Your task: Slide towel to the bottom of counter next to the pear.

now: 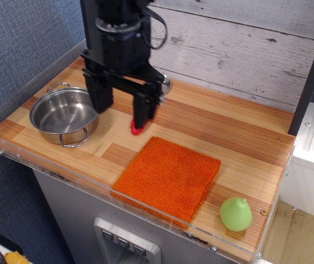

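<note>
The bright orange towel (169, 179) lies flat at the front edge of the striped wooden counter (239, 132). The light-green pear (236, 214) stands to its right near the front right corner, a short gap away. My black gripper (121, 107) hangs open and empty above the counter, behind and to the left of the towel, clear of it. Its right finger (141, 109) partly hides a red-handled spoon (136, 130) lying behind the towel.
A steel pot (64, 114) with two handles stands at the left. A clear acrylic rim (91, 177) runs along the counter's edges. A dark post stands at the back left and a white plank wall runs behind.
</note>
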`<state>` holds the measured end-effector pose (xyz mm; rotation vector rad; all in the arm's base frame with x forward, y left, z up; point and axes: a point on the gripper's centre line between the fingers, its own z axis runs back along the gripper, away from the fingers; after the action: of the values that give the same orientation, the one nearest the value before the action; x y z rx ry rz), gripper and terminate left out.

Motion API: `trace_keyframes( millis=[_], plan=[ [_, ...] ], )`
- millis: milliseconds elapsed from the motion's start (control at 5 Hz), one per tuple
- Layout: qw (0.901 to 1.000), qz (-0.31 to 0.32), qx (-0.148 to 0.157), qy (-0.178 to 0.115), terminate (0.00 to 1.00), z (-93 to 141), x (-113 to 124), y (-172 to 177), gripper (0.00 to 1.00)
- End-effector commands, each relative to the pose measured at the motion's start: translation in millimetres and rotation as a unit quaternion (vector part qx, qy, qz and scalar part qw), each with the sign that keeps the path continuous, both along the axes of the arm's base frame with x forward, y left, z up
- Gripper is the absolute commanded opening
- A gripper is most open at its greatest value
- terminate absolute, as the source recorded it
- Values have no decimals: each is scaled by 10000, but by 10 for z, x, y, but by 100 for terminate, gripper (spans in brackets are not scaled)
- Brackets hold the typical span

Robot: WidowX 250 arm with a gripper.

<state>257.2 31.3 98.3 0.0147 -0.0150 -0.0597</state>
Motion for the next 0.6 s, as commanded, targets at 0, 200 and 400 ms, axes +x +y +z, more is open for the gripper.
trace_keyframes(
  millis=[0, 200, 400],
  plan=[
    [9984, 56, -16, -557, 0, 176, 384, 300, 100],
    [9970, 151, -26, -765, 0, 204, 584, 423, 100],
    [9956, 306, 126, -875, 0, 200, 702, 508, 100]
  ],
)
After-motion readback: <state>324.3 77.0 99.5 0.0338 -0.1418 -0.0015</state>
